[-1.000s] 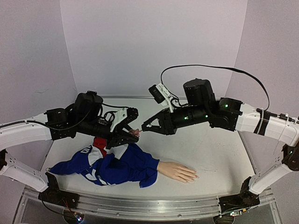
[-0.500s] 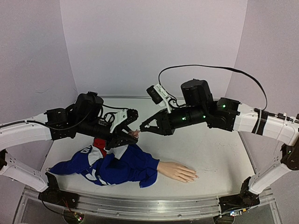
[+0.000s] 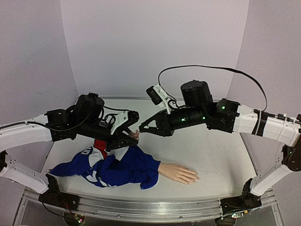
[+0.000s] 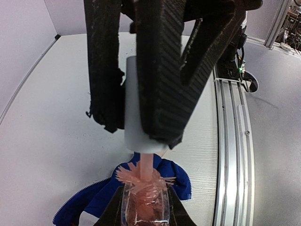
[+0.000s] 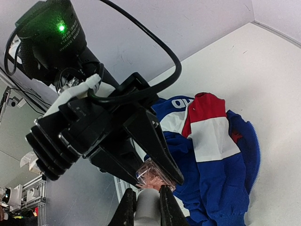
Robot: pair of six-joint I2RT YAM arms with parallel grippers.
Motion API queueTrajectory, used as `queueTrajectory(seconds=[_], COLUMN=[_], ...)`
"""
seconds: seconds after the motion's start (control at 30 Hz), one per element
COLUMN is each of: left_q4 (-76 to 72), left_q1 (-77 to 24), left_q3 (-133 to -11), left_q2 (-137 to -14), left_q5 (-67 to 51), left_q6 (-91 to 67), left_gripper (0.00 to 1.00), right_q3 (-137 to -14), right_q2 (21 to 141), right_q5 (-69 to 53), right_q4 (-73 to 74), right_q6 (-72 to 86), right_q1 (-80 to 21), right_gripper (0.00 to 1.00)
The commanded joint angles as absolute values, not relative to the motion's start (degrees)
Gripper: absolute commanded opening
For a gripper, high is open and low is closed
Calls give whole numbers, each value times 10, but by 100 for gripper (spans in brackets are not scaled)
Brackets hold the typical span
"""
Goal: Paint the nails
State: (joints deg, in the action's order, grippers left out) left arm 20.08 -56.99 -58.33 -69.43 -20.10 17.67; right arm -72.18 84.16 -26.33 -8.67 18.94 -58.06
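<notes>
Well apart from both jaws — nails (image 3: 193, 178) on table (image 3: 223, 153)

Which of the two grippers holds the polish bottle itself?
The left gripper: it clamps the pinkish bottle, while the right gripper pinches only the white cap.

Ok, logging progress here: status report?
Left hand shut on polish bottle. Right hand shut on white cap, brush at bottle mouth. Nails well clear, nothing blocking.
</notes>
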Motion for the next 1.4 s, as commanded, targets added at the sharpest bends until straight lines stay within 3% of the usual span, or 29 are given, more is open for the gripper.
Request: queueTrajectory(seconds=[0.0,0.5,0.9,1.37], left_q4=[162,162,162,154], left_q1=[-573,-574,-573,-573], left_q3=[-598,-598,-600,-608], left_q2=[-685,-684,-682,-670], left_q5=[-206,-204,-205,-217], left_q6=[183,182,183,176], left_gripper=[0,0,0,0], right_q3=[-727,-704,-761,-853], right_q2=[847,832,890,954], right_q5=[-264,-245,-263,-402], right_q4=[-106,-91,-66,87], right_q6=[192,194,174,21], right_q1=[-586,-586,-588,-588], right_gripper=[0,0,0,1])
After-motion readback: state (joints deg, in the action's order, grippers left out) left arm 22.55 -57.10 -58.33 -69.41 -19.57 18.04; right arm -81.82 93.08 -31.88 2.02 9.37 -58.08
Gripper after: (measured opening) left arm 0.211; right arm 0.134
